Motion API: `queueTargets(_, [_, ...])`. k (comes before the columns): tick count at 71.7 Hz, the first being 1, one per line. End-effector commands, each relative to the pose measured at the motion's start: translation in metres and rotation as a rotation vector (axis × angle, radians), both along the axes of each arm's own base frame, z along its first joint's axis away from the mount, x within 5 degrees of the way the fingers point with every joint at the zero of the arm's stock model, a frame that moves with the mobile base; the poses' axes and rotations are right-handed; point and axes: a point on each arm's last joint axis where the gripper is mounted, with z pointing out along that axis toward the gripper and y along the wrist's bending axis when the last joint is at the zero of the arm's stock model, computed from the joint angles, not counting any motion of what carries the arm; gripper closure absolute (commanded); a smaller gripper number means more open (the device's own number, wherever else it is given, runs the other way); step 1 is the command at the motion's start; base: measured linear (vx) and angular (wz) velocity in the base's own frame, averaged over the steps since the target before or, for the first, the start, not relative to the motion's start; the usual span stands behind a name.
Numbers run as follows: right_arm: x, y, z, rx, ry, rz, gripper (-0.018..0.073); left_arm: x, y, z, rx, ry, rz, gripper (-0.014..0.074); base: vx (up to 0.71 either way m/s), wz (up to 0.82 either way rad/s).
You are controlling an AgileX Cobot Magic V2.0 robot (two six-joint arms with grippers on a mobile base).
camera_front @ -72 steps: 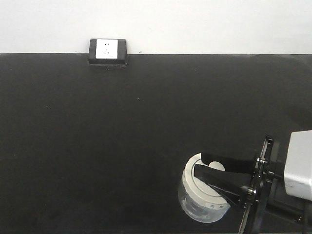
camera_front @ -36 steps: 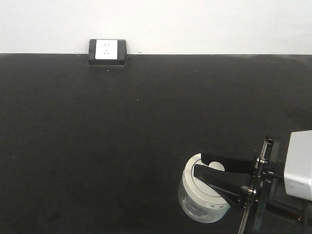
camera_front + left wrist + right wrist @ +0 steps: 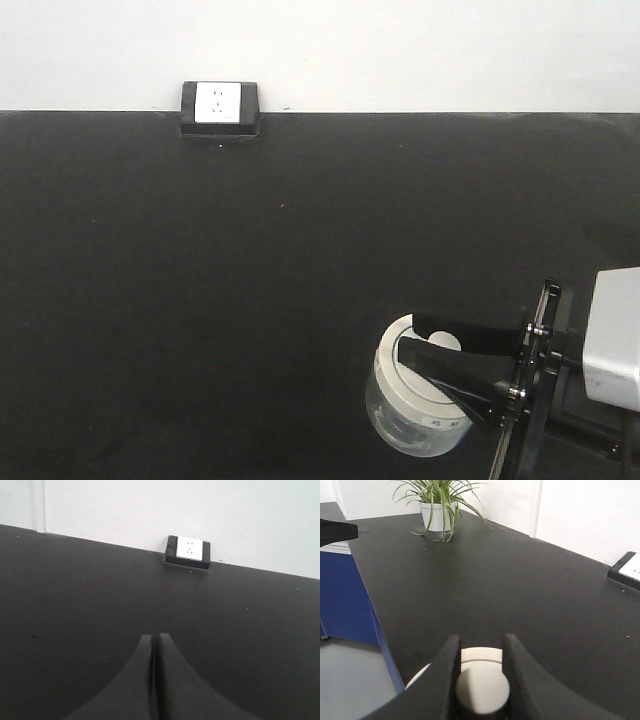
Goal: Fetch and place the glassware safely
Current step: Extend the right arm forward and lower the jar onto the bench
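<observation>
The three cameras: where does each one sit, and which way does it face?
Front: high, looking down the table to the wall socket; right gripper on the jar, lower right.
Left wrist: above the shut left gripper, facing the socket.
Right wrist: above the right gripper closed on the jar's knob, facing a plant.
Shared: front and right wrist both show jar and right gripper.

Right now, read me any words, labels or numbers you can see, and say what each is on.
Glass jar, lid rim: small dark marks, too small to read.
Wall socket: plug holes only, no lettering visible.
Nothing else shows any text.
</observation>
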Motion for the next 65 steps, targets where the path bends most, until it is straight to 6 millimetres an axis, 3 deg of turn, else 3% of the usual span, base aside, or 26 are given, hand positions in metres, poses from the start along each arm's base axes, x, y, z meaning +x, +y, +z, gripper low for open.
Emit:
queueTargets(1, [0.0, 0.0, 0.015, 0.079, -0.04, 0.007, 0.056, 0.0, -0.002, 0.014, -0.006, -0.078, -0.017, 0.0603, 0.0, 0.0])
queueTargets(52, [0.004, -0.002, 0.018, 0.091, -0.067, -0.038, 0.056, 0.0, -0.002, 0.014, -0.006, -0.078, -0.017, 0.0603, 0.0, 0.0])
queueTargets(65, [0.021, -0.011, 0.017, 0.128, -0.033, -0.221, 0.056, 0.0, -0.002, 0.014, -0.006, -0.078, -0.017, 0.0603, 0.0, 0.0])
